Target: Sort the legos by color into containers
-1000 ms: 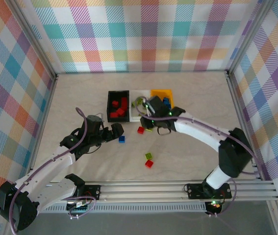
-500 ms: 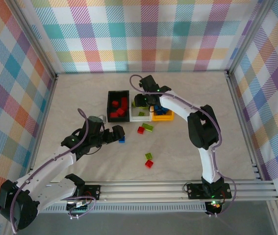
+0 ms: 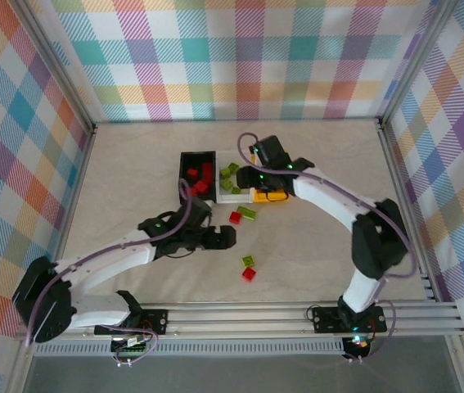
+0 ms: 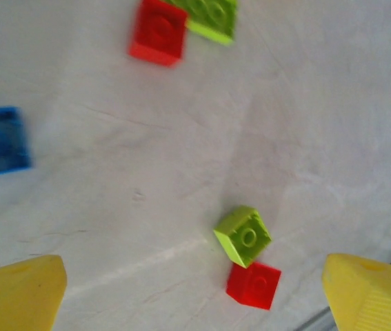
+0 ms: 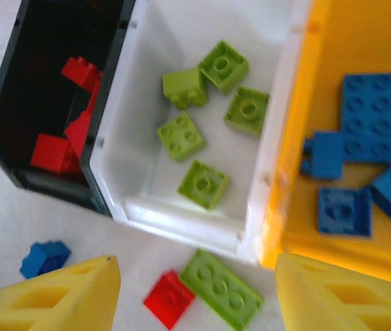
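Note:
The black bin (image 5: 105, 131) holds red legos (image 5: 54, 152), the white bin (image 5: 181, 214) lime green ones (image 5: 202, 183), and the orange-yellow bin (image 5: 333, 41) blue ones (image 5: 367, 117). My right gripper (image 5: 195, 296) hangs open above the bins' near edge, over a loose red brick (image 5: 169, 298) and a green plate (image 5: 221, 288). A blue brick (image 5: 43, 258) lies left of them. My left gripper (image 4: 195, 289) is open above the table, with a small green brick (image 4: 243, 236) touching a red one (image 4: 254, 284) between its fingers' line.
From above, the bins (image 3: 181, 176) stand side by side mid-table, the right gripper (image 3: 256, 176) over them and the left gripper (image 3: 218, 237) nearer the front. The green (image 3: 249, 261) and red (image 3: 249, 274) pair lies near the front rail. Plaid walls enclose the table.
My left gripper has swung right, away from the blue brick, toward the green and red pair. My right gripper has shifted back over the bins.

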`<action>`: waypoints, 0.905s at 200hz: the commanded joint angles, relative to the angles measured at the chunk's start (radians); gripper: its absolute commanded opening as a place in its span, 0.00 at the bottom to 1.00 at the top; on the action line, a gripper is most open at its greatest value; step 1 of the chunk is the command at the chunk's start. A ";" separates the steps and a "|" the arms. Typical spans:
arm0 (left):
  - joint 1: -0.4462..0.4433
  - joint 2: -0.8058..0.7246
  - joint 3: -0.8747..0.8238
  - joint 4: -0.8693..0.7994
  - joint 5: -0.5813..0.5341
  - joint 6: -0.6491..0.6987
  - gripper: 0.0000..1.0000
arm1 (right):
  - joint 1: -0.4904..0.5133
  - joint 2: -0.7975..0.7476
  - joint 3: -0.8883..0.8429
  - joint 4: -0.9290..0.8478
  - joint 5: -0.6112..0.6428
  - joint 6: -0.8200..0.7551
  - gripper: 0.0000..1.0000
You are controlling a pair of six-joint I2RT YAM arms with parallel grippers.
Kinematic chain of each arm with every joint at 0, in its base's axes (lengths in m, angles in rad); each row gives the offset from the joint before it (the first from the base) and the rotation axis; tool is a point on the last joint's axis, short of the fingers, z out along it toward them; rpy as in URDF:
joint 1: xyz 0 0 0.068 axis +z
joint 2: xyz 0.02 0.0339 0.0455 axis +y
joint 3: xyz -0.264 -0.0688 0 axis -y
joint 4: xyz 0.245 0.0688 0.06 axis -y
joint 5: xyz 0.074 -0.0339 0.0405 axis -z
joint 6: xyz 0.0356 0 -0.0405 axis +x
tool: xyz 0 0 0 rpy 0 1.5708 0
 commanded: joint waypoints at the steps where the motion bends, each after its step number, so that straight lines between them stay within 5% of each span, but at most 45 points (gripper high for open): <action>1: -0.097 0.121 0.078 -0.032 -0.036 0.073 0.93 | -0.003 -0.120 -0.164 0.051 0.001 0.039 0.62; 73: -0.199 0.447 0.253 -0.086 -0.088 0.147 0.86 | -0.015 -0.421 -0.453 0.050 0.026 0.072 0.63; 181: -0.220 0.521 0.297 -0.121 -0.131 0.158 0.49 | -0.055 -0.496 -0.493 0.052 0.026 0.071 0.63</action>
